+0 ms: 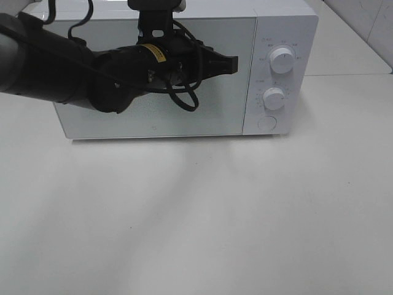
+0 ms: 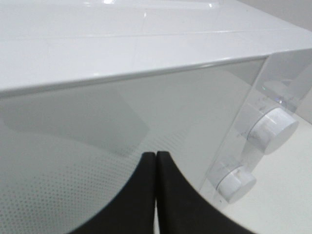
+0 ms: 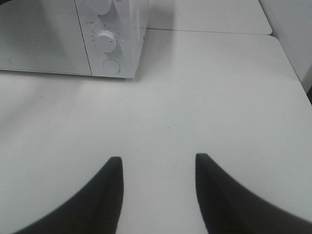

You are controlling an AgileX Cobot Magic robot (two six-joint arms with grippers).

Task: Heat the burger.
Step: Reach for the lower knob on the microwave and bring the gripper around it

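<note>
The burger is out of view. A white microwave stands at the back of the table with its glass door closed. My left gripper is shut on nothing and hovers in front of the door's upper right, tips pointing toward the control panel. The left wrist view shows its fingertips pressed together close to the door glass, with the upper knob and lower knob just beyond. My right gripper is open above bare table, well away from the microwave, with nothing between its fingers.
The control panel carries an upper knob, a lower knob and a round button. The left arm and its cables cross the door's upper left. White table extends in front and to the right.
</note>
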